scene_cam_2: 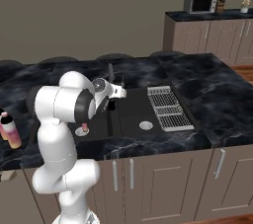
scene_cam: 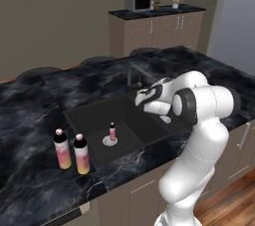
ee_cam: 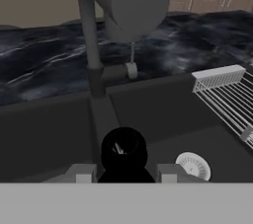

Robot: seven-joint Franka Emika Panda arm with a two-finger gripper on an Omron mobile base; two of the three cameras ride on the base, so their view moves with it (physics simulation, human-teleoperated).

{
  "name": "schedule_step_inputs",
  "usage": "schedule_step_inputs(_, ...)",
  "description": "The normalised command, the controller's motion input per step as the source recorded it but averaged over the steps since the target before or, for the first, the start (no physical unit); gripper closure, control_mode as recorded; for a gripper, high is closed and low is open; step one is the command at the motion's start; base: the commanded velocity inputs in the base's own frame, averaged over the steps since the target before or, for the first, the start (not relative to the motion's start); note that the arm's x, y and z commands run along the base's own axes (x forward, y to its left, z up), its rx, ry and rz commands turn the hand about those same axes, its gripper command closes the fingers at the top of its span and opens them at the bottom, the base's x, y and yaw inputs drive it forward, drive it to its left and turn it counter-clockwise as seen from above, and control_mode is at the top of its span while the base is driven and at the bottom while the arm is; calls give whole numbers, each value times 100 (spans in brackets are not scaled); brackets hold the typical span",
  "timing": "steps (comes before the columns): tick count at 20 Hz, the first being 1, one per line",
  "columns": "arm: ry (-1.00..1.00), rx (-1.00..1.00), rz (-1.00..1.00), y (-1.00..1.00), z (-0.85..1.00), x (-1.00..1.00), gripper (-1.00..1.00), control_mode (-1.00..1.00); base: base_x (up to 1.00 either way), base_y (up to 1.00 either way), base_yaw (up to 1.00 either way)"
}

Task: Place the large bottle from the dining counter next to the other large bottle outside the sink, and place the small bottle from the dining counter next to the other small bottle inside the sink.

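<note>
In the hand view the small black bottle [ee_cam: 123, 154] sits between my gripper [ee_cam: 125, 173] fingertips, seen from above, and the gripper is shut on it. The hand [scene_cam: 144, 98] hovers over the right part of the black sink [scene_cam: 89, 115], just in front of the dark faucet [ee_cam: 89, 45]. The other small bottle [scene_cam: 112, 131], pink with a black top, stands in the basin's left part, also seen as the pink bottle [scene_cam_2: 85, 128]. Two tall pink-yellow bottles [scene_cam: 62, 149] [scene_cam: 81, 154] stand side by side on the counter left of the sink.
A ribbed metal drain rack [scene_cam_2: 169, 107] lies over the sink's right side, with a round drain [scene_cam_2: 146, 125] beside it. The black marble counter [scene_cam: 30, 120] surrounds the basin. A microwave [scene_cam: 139, 1] stands on the far cabinets.
</note>
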Motion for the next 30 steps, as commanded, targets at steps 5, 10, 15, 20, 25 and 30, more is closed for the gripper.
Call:
schedule_step_inputs(5, 0, 0, -5, 17, -13, 0, 100, -100, 0, 0, 0)
schedule_step_inputs(10, 0, 2, -5, 29, -9, 0, 100, -100, 0, 0, 0)
schedule_step_inputs(15, 0, 3, -4, 44, 0, -3, 100, -100, 0, 0, 0)
schedule_step_inputs(20, -4, 3, -4, 45, 0, -12, 100, -100, 0, 0, 0)
schedule_step_inputs(25, -1, 1, -4, 37, 0, -1, 100, -100, 0, 0, 0)
schedule_step_inputs(30, 0, 0, -6, 38, 0, 0, 100, -100, 0, 0, 0)
